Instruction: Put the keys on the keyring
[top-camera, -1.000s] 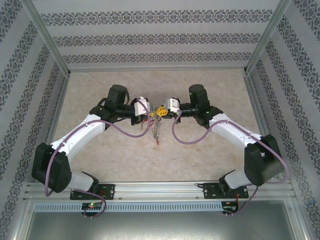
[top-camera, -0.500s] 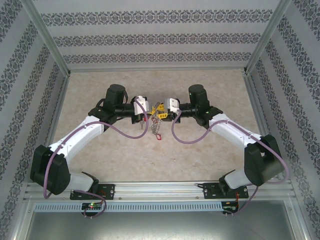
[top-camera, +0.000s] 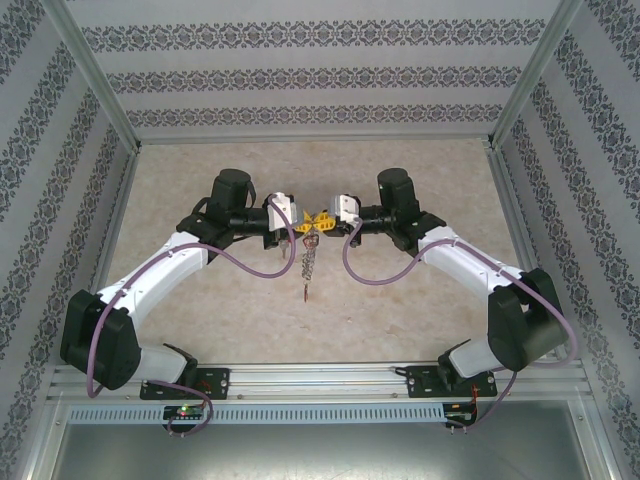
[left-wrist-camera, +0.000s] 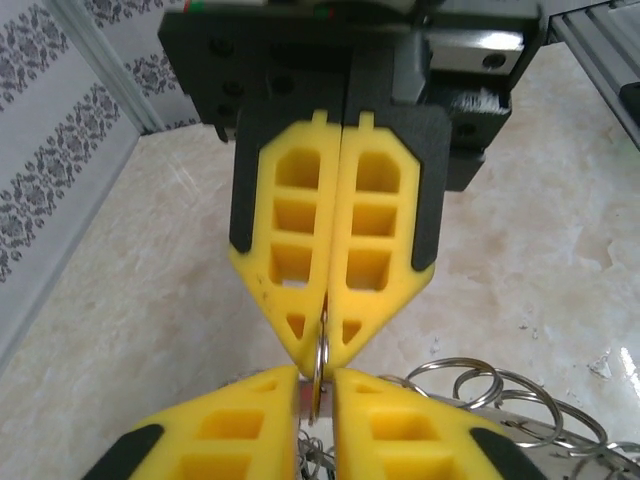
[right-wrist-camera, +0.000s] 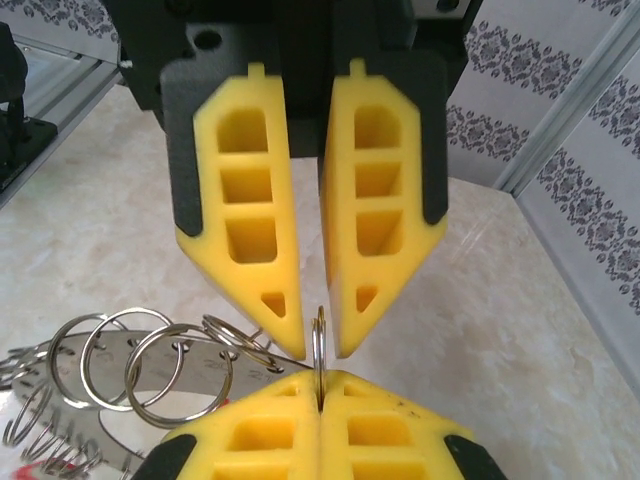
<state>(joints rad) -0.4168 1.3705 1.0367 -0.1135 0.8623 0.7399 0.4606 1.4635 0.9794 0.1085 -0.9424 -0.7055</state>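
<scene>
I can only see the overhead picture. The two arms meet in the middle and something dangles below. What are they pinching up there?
Observer: A single thin metal ring, seen edge-on in the right wrist camera, right where the two grippers meet.
Operator: Are both of them squeezing it?
Observer: The right gripper is. The left wrist camera shows it shut tight on the ring.
Operator: And the other one?
Observer: The left gripper stands slightly open around the ring, with a narrow gap showing in the right wrist camera.
</scene>
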